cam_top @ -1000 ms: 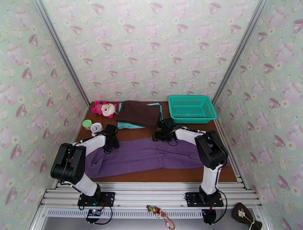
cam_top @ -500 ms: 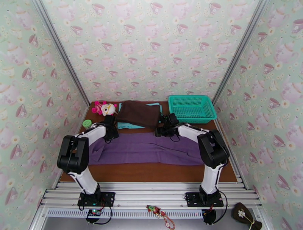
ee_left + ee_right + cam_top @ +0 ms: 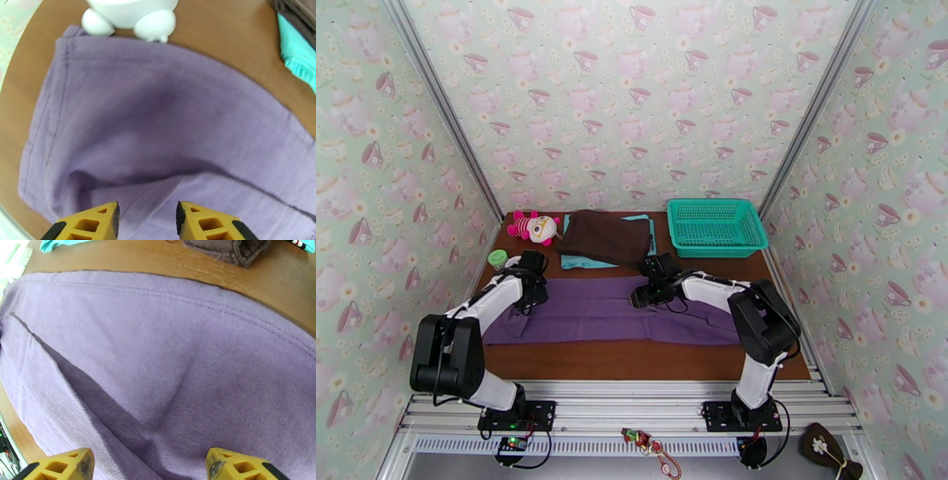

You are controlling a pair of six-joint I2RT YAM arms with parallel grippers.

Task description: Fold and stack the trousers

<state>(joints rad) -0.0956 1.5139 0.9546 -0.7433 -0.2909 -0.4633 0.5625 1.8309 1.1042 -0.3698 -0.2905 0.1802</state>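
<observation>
Item: two arms, matched pair. Left arm point(image 3: 494, 300) and right arm point(image 3: 711, 286) had white moulded link shells joined by black joint housings, the largest a bulky black block on each. Bases point(image 3: 517, 414) were black plates, one per arm. Thin black cables point(image 3: 784, 422) ran along the forearms and trailed from the bases. Left jaws ended in yellow fingertips point(image 3: 87, 223) moulded with triangular hollows, black behind; right jaws carried yellow tips point(image 3: 59, 467) of the same pattern, inner faces scuffed dark
</observation>
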